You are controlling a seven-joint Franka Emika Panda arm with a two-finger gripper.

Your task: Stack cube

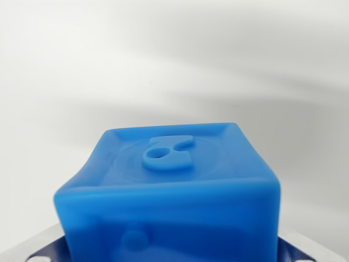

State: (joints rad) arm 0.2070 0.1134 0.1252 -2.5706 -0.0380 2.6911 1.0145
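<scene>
A soft blue cube [174,180] fills the lower middle of the wrist view, very close to the camera. Its top face carries a raised round mark with a small hole. My gripper [172,255] is shut on the blue cube. Only the silver and dark blue fingers [38,248] show, at the bottom corners on either side of the cube. The cube hides its own underside and whatever lies below it. No second cube is in view.
Behind the cube lies a plain white surface [174,54], blurred, with soft grey shadow bands running across the upper right.
</scene>
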